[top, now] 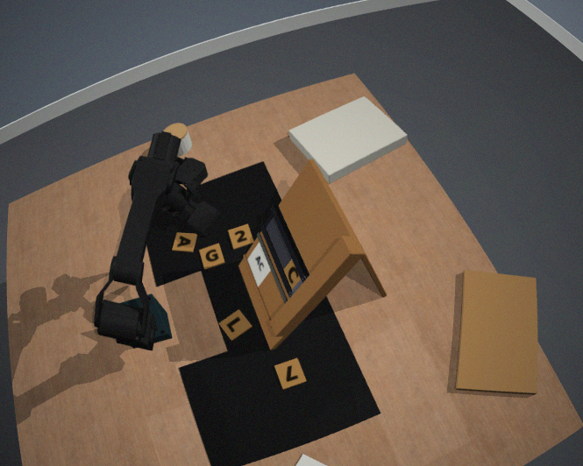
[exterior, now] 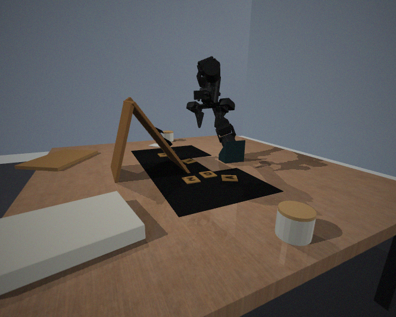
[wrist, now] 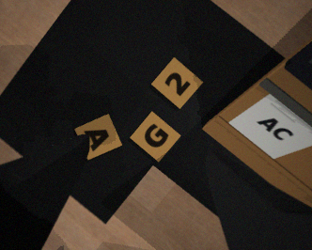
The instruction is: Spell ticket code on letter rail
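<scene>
My gripper (exterior: 211, 124) (wrist: 149, 148) is open and empty, raised high above the tiles. In the wrist view one dark fingertip overlaps the A tile (top: 184, 242) (exterior: 229, 178) (wrist: 107, 133). The G tile (top: 211, 256) (exterior: 207, 174) (wrist: 155, 136) and 2 tile (top: 240, 236) (exterior: 191, 179) (wrist: 177, 84) lie beside it. An L tile (top: 235, 324) lies before the tilted board (top: 314, 205) (exterior: 121, 143); a tile (top: 290, 373) like a 7 lies farther off. The ticket (top: 257, 268) (wrist: 250, 123) reads AC. The C tile (top: 293, 274) sits in the rail (top: 277, 233) at its ledge end.
Flat black mats (top: 326, 395) (exterior: 187, 207) lie under the loose tiles. A white slab (top: 349, 132) (exterior: 65, 231), a brown slab (top: 497, 333) (exterior: 58, 159) and a lidded jar (top: 177, 130) (exterior: 295, 224) stand around them. A thick ledge (top: 316, 287) crosses one end of the board.
</scene>
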`<state>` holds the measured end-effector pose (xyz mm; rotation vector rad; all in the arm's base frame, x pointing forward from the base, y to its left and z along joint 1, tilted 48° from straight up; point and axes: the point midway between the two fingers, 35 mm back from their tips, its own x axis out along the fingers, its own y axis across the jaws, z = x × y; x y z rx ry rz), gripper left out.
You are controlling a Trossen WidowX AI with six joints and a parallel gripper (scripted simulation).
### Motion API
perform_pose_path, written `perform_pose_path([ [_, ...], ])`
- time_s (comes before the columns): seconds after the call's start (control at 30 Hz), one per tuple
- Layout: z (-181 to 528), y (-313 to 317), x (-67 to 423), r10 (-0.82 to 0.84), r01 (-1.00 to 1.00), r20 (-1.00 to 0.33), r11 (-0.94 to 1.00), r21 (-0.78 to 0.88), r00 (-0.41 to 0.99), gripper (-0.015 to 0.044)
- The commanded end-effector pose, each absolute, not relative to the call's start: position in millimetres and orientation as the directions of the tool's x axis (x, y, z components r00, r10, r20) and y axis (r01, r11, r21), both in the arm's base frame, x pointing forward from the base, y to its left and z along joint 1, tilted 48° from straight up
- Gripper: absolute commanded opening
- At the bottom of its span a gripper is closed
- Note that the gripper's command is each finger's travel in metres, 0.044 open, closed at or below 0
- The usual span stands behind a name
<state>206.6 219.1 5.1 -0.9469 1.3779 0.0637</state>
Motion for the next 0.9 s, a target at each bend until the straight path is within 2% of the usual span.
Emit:
perform_pose_path([
  [0.0,-60.5,211.2,182.4,-0.573,-0.187,-0.807,0.785,-0.590,0.139,0.0340],
  [0.27,-105.5,195.6,161.7,-0.650,0.128,-0.757,0.758,-0.640,0.064,0.0340],
  [0.53,-148.5,175.9,143.5,-0.722,0.426,-0.692,0.625,-0.654,-0.002,0.0340],
  [0.87,-145.8,171.5,147.8,-0.724,0.433,-0.690,0.621,-0.654,-0.004,0.0340],
])
